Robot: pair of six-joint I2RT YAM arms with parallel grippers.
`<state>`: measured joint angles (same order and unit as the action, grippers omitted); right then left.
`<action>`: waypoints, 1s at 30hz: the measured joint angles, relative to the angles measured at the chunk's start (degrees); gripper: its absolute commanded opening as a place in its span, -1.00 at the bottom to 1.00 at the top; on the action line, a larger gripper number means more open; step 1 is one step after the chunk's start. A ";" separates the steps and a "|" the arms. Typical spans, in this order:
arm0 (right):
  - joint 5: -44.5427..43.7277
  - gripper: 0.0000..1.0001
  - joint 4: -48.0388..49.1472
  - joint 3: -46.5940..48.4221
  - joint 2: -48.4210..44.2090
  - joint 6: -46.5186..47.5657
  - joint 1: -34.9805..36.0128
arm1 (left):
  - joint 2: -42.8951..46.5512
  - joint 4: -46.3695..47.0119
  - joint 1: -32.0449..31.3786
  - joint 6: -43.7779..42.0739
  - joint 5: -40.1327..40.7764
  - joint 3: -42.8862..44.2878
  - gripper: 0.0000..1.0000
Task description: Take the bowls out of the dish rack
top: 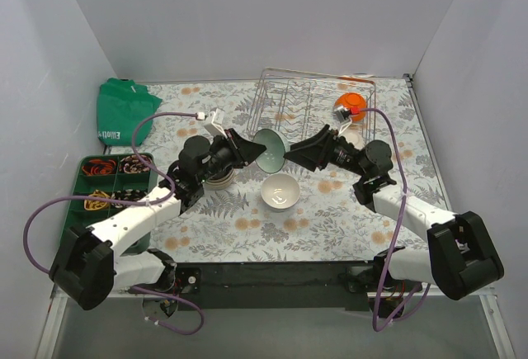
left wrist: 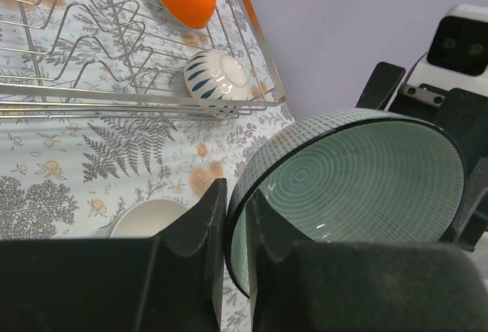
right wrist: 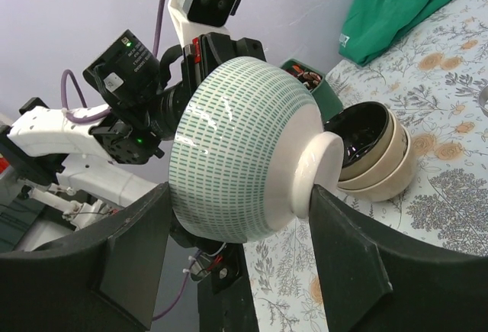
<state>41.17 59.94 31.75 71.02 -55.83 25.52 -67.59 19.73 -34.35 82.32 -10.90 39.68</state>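
A pale teal bowl (top: 270,150) hangs on its side in mid-air above the table's middle, between both arms. My left gripper (top: 254,151) is shut on its rim (left wrist: 366,187), one finger inside and one outside. My right gripper (top: 289,154) spans the same bowl (right wrist: 244,149) from rim to foot, jaws wide and pressed against it. In the dish rack (top: 313,99) at the back remain an orange bowl (top: 350,103) and a white, blue-patterned bowl (left wrist: 217,76). A white bowl (top: 280,191) sits upright on the table. Stacked beige bowls (right wrist: 374,153), the top one black inside, stand under my left arm.
A green compartment tray (top: 82,194) with small items lies at the left edge. A green cloth (top: 122,111) is bunched in the back left corner. White walls enclose the table on three sides.
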 measured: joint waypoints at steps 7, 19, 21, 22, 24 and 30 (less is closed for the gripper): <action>0.81 0.52 -0.20 -0.44 -0.07 -0.13 0.26 | 2.97 -3.28 -0.13 -2.93 0.09 -0.79 -1.00; -5.77 0.73 -21.29 -0.37 -5.49 20.04 0.33 | 10.71 -32.22 0.33 -9.18 13.55 0.68 -1.00; -8.26 0.77 -26.51 -0.17 -6.36 23.71 0.33 | 10.71 -38.21 0.33 -9.46 14.56 0.90 -1.00; -9.79 0.77 -29.20 0.13 -6.86 25.79 0.33 | 10.71 -39.28 0.33 -9.49 14.64 0.90 -1.00; -13.25 0.78 -34.77 1.36 -7.72 29.49 0.33 | 10.69 -43.32 0.33 -9.42 14.78 0.90 -1.00; -22.75 0.80 -46.56 5.90 -9.25 38.84 0.33 | 9.20 -51.04 -0.57 -7.85 15.04 0.57 -1.00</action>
<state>18.41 13.39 37.65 61.78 -16.99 25.85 -58.39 -31.31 -34.92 74.48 4.14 40.25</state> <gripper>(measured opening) 0.898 0.097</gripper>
